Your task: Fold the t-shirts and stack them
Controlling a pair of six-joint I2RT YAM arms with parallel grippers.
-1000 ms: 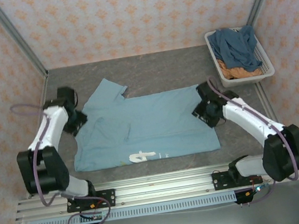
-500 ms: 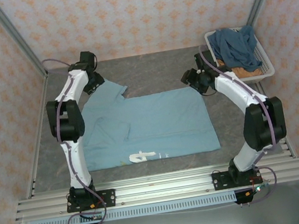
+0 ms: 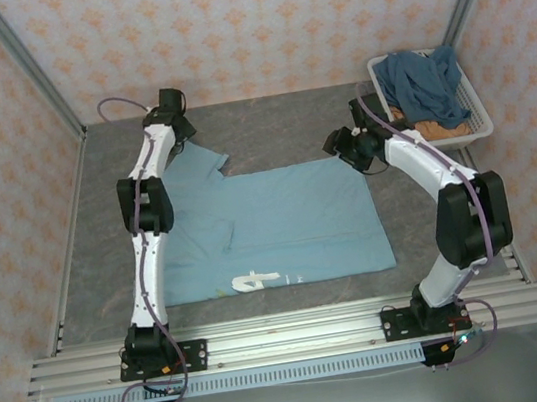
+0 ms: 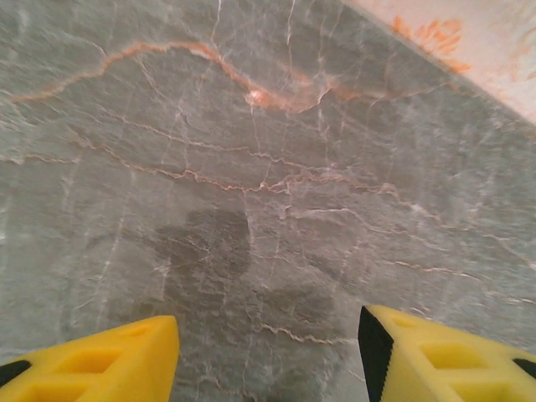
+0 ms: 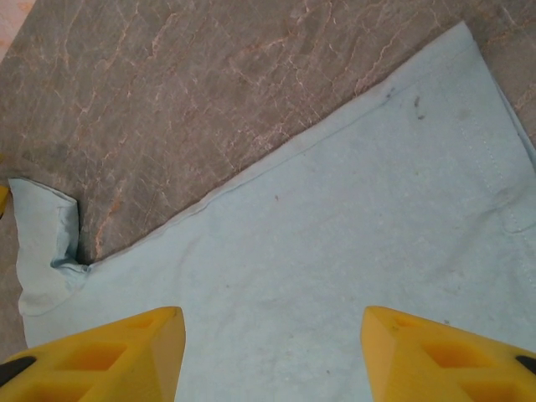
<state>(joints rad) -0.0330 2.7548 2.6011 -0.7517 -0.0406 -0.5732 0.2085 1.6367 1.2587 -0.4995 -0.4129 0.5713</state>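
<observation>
A light blue t-shirt [image 3: 272,226] with white lettering [image 3: 257,280] lies spread flat in the middle of the table. My left gripper [image 3: 174,109] hovers at the far left, just beyond the shirt's sleeve [image 3: 192,162]. In the left wrist view its jaws [image 4: 268,352] stand open over bare grey table. My right gripper [image 3: 339,145] hangs over the shirt's far right corner. It is open [image 5: 268,352] above the light blue cloth [image 5: 335,243], holding nothing. A slate-blue t-shirt [image 3: 423,82] and an orange one [image 3: 418,130] lie in the basket.
The white slatted basket [image 3: 484,118] stands at the back right against the wall. The grey marbled table [image 3: 287,122] is ringed by patterned walls, with a metal rail [image 3: 289,337] along the near edge. A folded sleeve [image 5: 42,243] lies left in the right wrist view.
The left arm has swung from the shirt's left side to the far back past the sleeve, its jaws opening wider. The right arm moved from the shirt's right edge to its far corner.
</observation>
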